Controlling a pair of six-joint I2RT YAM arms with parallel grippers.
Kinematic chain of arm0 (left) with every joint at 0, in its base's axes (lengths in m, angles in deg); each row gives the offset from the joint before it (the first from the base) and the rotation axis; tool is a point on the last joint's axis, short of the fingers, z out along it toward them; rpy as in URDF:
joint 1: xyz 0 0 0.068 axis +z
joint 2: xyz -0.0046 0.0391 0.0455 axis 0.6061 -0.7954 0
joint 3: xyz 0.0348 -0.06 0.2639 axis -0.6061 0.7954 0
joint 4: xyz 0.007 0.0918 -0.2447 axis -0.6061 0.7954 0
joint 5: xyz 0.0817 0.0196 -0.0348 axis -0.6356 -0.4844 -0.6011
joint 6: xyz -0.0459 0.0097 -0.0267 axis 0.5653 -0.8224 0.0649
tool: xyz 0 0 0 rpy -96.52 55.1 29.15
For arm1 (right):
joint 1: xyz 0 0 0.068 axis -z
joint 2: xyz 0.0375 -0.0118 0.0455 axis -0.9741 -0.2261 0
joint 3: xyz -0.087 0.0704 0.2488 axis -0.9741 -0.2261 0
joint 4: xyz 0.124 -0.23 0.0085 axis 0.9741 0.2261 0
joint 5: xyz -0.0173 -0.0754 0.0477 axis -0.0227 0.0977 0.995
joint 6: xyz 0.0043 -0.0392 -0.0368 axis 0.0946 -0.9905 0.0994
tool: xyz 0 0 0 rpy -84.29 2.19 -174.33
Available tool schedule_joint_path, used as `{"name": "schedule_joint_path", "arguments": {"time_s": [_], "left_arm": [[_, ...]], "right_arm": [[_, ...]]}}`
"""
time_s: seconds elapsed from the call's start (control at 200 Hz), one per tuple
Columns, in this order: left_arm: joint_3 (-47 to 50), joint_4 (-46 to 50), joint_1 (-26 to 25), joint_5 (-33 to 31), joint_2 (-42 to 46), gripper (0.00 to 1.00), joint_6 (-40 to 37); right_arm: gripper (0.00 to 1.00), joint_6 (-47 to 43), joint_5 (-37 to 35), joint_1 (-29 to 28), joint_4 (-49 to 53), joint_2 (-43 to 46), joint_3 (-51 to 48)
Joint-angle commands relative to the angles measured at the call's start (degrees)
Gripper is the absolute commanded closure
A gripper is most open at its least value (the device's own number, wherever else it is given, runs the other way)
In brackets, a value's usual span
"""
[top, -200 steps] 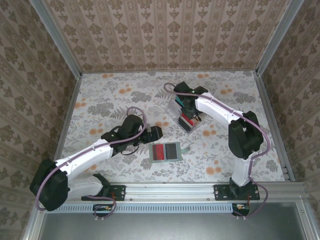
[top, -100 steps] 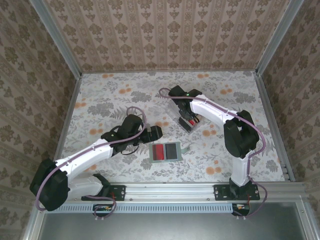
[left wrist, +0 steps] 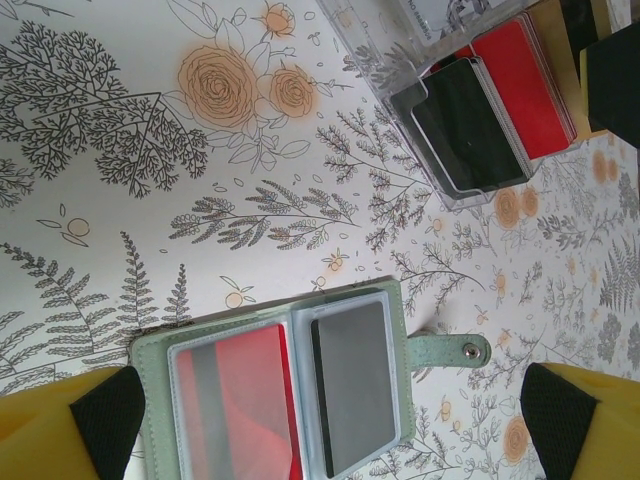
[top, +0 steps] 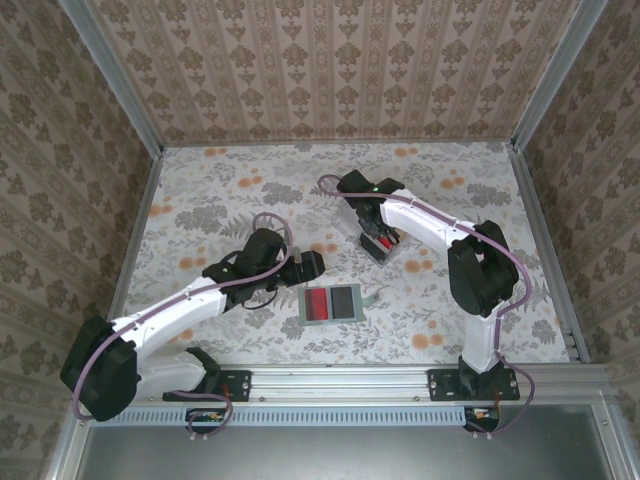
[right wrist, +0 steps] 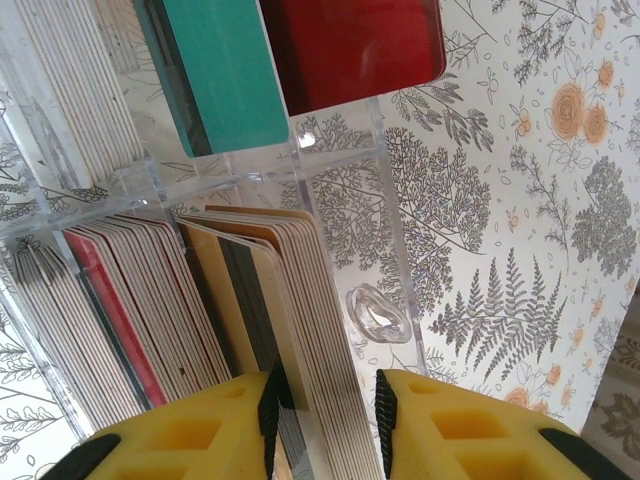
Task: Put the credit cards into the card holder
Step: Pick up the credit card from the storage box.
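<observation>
The card holder [top: 331,303] lies open on the table, a grey-green wallet [left wrist: 150,350] with a red card [left wrist: 235,400] and a dark grey card [left wrist: 355,385] in its clear pockets. My left gripper [left wrist: 330,425] hovers just above it, open, one finger on each side. My right gripper [top: 375,232] reaches down into the clear rack [right wrist: 340,160]. Its jaws straddle a bundle of beige credit cards [right wrist: 300,330]: the left pad touches the bundle and the right pad stands a little apart. Teal [right wrist: 225,70] and red [right wrist: 350,40] cards stand in the compartment beyond.
The clear rack [left wrist: 455,190] sits just behind the wallet, with black [left wrist: 465,125] and red [left wrist: 520,85] cards at its near end. The wallet's snap strap [left wrist: 450,352] sticks out to the right. Papered walls enclose the floral table on three sides.
The right arm turned its gripper slightly in the rack, and its jaws have narrowed around the beige bundle. The left arm has stayed still.
</observation>
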Motion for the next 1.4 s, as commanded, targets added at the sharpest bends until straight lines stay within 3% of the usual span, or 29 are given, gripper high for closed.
{"name": "schedule_joint_path", "arguments": {"time_s": [0.0,0.475,1.395], "left_arm": [[-0.46,-0.77,0.58,0.96,-0.41,0.00,0.41],[-0.72,-1.41,0.63,2.15,-1.78,0.00,0.77],[-1.11,-2.09,0.82,3.06,-2.98,0.00,1.12]], "right_arm": [[0.67,-0.79,-3.25,0.39,-0.15,2.11,-0.40],[0.68,-0.80,-4.57,0.39,-0.19,2.45,-0.40],[0.83,-0.71,-3.89,0.37,0.36,3.74,-0.21]]}}
